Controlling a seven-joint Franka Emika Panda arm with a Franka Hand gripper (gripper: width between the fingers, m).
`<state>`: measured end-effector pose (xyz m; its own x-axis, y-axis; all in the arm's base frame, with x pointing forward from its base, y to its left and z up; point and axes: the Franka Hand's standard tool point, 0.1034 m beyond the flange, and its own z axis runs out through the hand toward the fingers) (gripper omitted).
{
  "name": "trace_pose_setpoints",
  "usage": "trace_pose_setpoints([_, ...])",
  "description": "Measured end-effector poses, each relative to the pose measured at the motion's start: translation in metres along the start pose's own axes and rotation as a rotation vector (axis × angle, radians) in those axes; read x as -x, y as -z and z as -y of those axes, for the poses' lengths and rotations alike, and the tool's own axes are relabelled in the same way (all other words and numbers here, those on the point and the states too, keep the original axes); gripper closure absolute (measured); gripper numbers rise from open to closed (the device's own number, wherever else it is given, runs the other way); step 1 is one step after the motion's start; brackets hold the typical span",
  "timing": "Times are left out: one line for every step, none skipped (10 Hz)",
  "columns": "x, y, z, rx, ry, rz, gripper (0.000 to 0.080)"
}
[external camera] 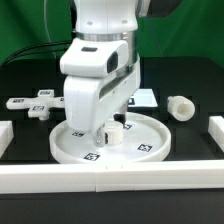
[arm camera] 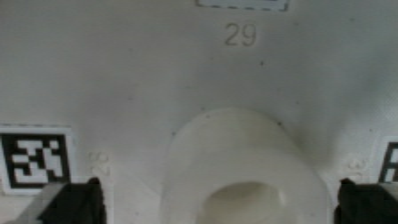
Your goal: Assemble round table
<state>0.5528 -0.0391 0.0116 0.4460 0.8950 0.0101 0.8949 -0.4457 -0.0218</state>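
Hand (arm camera: 221, 202) wide open, fingers (arm camera: 75, 204) either side of the hub (arm camera: 240, 165) on the disc (external camera: 148, 133), apparently gripping nothing

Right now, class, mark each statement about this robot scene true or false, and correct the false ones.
1. The pincer is above the big round disc. True.
2. The pincer is shut on the short cylinder. False: it is open, and the cylinder rests on the table at the exterior view's right, apart from the disc.
3. The disc's central hub shows between the pincer's two fingers. True.
4. The small flat piece sits on the disc. False: it lies on the table at the exterior view's left, off the disc.
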Motion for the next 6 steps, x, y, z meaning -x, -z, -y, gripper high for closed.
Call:
trace_pose_setpoints([-0.0002,-0.001,0.0,-0.001,-0.002,0.0,0.015])
trace_pose_setpoints([-0.0013,-0.0009,0.0005,-0.001,0.0,0.0,0.015])
trace_pose_setpoints([-0.0019,-0.0009,0.0008,-0.001,0.001,0.0,0.015])
trace_pose_setpoints([-0.0021,-0.001,0.0011,-0.001,0.001,0.0,0.0241])
trace_pose_setpoints([-0.0018,-0.0011,0.001,-0.001,0.001,0.0,0.0241])
trace_pose_setpoints([-0.0018,-0.0011,0.001,-0.001,0.001,0.0,0.0393])
